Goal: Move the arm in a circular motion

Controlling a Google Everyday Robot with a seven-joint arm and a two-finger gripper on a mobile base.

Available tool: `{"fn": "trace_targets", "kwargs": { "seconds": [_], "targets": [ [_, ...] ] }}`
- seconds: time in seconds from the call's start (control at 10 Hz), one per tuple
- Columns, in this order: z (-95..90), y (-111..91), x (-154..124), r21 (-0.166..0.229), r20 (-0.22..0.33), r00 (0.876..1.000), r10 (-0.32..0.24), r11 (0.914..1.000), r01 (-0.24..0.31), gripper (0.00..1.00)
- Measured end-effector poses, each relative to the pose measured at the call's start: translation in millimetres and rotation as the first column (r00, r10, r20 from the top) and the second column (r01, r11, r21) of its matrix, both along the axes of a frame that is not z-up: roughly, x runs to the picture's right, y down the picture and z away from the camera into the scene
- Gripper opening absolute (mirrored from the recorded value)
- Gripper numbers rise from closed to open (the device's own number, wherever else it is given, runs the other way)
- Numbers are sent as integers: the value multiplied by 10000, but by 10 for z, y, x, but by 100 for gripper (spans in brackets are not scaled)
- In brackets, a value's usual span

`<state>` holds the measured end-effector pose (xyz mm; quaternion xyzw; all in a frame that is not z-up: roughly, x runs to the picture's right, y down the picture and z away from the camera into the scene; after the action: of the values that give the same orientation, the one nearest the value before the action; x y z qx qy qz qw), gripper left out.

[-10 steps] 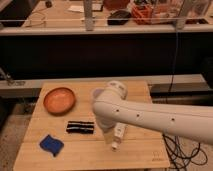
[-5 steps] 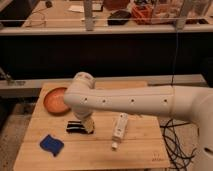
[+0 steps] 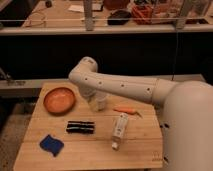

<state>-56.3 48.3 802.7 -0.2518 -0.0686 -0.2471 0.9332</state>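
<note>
- Cream-white arm (image 3: pixel 125 87) of thick tubular segments reaches in from the lower right, its bulky body filling that corner; a long segment dotted with small dark marks runs up and left over the table (image 3: pixel 90 150) to a rounded elbow above the rear middle of the board.
- From that elbow a short pale section drops straight down to the gripper (image 3: pixel 98 104), which hangs low over the back of the table, just right of the bowl — whether it touches the wood I cannot tell.
- Its fingers blend into the pale wrist; how far apart they stand, or whether they hold anything, I cannot tell.
- Orange-brown bowl (image 3: pixel 59 100) sits at the table's left rear, upright.
- Dark flat bar-shaped object (image 3: pixel 80 127) lies in front of the bowl, near the table's middle.
- Crumpled blue cloth (image 3: pixel 51 144) lies at the front left.
- White tube-like bottle (image 3: pixel 119 130) lies on its side right of centre, its narrow end toward the front edge.
- Small orange carrot-like piece (image 3: pixel 126 110) lies just behind the bottle — under the arm's long segment.
</note>
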Motion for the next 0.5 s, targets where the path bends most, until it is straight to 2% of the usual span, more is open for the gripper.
{"fn": "trace_targets", "kwargs": {
  "seconds": [0.1,0.3,0.5],
  "targets": [
    [138,-134,251,19,-329,9993,148,9999,-147,80],
    [292,-317,704,46,-855,9949,530,9986,-528,80],
    [376,-470,1278,92,-1507,9817,1161,9932,-1160,80]
  ]
}}
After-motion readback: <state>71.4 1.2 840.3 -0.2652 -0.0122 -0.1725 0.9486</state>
